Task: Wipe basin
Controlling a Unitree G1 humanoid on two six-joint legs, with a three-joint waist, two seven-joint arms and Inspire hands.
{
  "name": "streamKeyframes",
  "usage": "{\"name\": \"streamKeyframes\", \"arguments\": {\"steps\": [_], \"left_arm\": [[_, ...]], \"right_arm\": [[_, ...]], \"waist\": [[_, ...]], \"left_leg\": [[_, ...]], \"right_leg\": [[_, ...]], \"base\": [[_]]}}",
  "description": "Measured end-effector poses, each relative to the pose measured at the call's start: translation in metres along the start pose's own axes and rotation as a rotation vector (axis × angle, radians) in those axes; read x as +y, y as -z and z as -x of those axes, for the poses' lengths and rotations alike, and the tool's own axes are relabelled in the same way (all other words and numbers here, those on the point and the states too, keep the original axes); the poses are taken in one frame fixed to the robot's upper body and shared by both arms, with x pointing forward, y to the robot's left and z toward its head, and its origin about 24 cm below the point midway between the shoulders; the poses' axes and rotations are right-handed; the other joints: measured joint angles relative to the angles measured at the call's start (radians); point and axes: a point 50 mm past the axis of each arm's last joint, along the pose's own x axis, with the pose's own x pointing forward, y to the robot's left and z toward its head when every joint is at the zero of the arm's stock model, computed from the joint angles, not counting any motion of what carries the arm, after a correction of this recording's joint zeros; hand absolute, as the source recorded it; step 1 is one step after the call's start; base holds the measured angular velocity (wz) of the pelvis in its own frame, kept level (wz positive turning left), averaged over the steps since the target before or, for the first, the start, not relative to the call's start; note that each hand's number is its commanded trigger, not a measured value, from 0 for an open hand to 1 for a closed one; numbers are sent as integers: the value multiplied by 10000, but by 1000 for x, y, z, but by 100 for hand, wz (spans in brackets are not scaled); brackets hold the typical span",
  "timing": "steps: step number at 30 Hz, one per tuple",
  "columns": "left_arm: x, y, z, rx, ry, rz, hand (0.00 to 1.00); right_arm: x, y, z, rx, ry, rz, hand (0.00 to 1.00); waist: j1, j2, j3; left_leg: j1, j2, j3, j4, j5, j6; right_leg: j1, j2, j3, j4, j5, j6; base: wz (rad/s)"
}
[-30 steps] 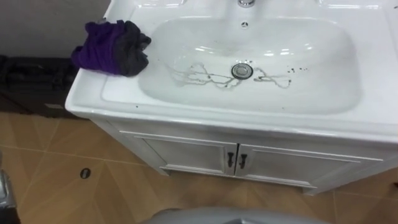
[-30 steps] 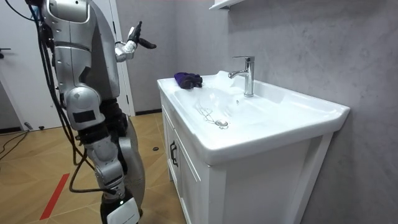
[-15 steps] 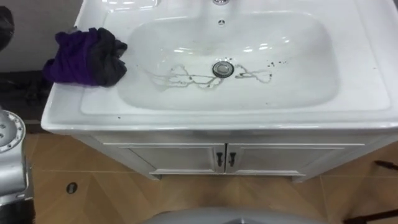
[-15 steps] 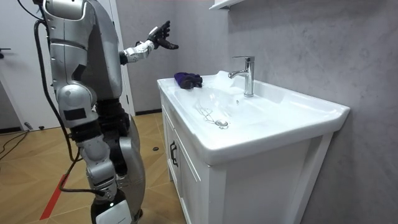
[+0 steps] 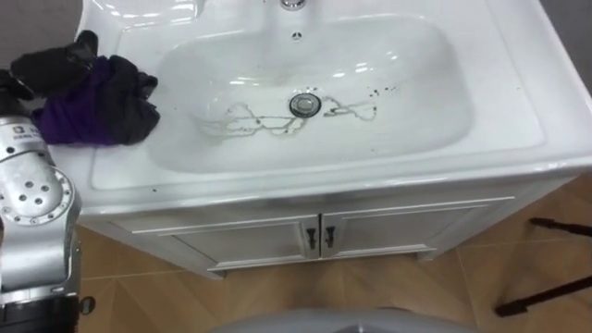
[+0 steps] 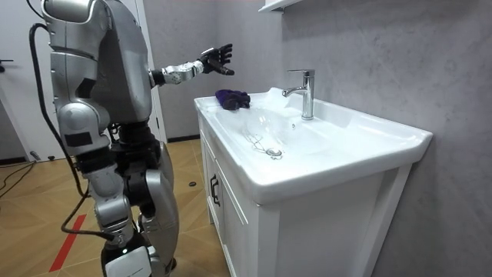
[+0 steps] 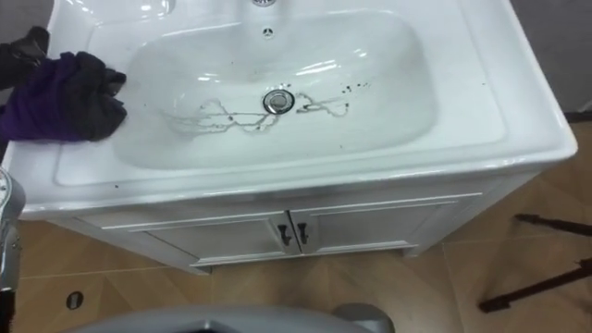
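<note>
White two-door cabinet (image 5: pixel 250 242) with dark handles (image 5: pixel 311 239), chrome tap (image 6: pixel 306 92), wood-pattern floor (image 5: pixel 370 287), grey wall (image 6: pixel 369 54).

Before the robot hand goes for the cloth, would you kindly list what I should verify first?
1. Cloth lies on the basin at its left rim, unobstructed: ok.
2. Left robot hand open, fingers spread: ok.
3. Hand near the cloth: ok; the room view shows it above, not touching.
4. Cloth grasped: not ok.
5. Bowl clean: not ok; dark streaks around the drain.
6. Tap clear of the reach: ok.
</note>
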Motion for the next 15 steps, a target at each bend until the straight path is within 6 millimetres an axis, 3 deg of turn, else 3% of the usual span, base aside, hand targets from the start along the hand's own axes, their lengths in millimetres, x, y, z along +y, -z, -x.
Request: {"name": "streamKeyframes", "arguments": {"steps": [9,15], "left_arm": [[-5,29,5,1120,324,-682,0],[-5,32,5,1001,401,-1424,0]], "right_arm": [[-1,-1,0,16,119,-7,0],[-2,-2,0,-2,97,-12,0]], "waist": [[-200,177,24],[-258,189,38]], "left_leg": [[81,55,234,1,0,-1],[115,60,250,4,0,-1]], "right_leg": [[-23,23,237,42,18,-30],[-43,62,411,77,21,-30]], "base": [[-5],[-6]]}}
